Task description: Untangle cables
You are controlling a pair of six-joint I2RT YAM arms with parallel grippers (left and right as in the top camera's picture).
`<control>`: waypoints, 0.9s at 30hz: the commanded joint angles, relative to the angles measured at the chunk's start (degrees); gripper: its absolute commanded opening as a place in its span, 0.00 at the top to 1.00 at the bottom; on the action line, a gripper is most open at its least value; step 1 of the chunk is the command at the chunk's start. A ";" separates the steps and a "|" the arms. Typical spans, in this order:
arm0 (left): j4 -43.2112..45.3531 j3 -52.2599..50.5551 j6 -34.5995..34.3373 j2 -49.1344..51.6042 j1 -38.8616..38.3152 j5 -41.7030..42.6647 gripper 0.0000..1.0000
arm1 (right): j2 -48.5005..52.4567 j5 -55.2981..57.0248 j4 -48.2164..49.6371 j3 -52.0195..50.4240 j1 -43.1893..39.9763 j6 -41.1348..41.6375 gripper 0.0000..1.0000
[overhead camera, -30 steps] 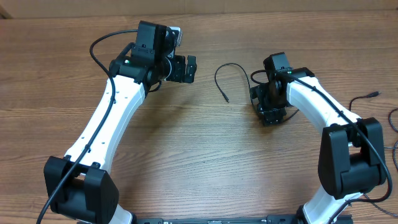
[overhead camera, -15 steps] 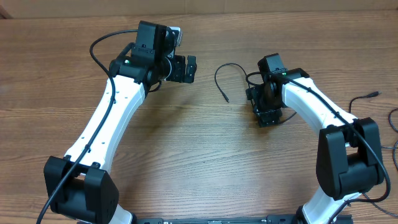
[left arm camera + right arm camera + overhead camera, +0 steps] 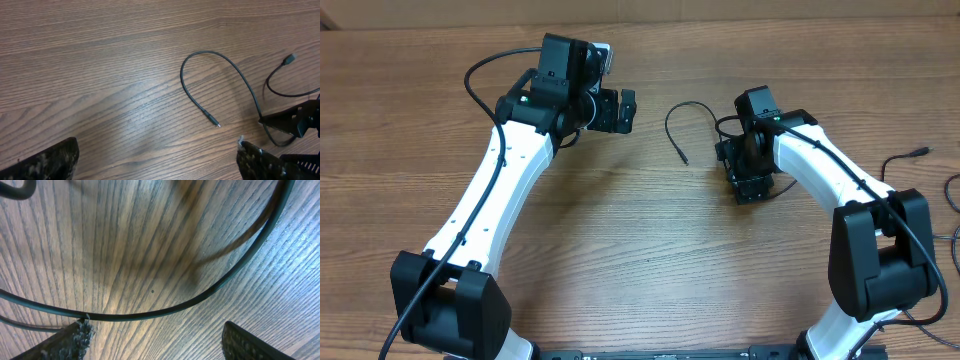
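Cord [image 3: 672, 118] lies in a hook shape on the wooden table [image 3: 640, 240], in the space between the two arms. Its loose tip points toward the near edge. Its other end runs off to the right and goes in under the right gripper [image 3: 156, 330]. That gripper points down and sits very low over the wood. Its fingers are spread wide and the cord arches up off the table under them, close against one finger [image 3: 75, 335]. It is not pinched, so I would say nothing is held. A second cord [image 3: 289, 59] loops close by on that side. The left gripper [image 3: 620, 112] hangs to the left of the hook, well apart from it, with its fingers wide open and empty. So the right arm is much the nearer one. The cord there runs from one finger toward the other, the same way the fingers shut, so I think the wrist must turn a bit before a squeeze could catch it
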 commanded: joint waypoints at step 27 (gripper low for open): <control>0.00 1.27 -0.35 -0.46 0.13 -0.52 0.00 | -1.70 2.32 -4.83 -0.11 0.00 2.60 0.06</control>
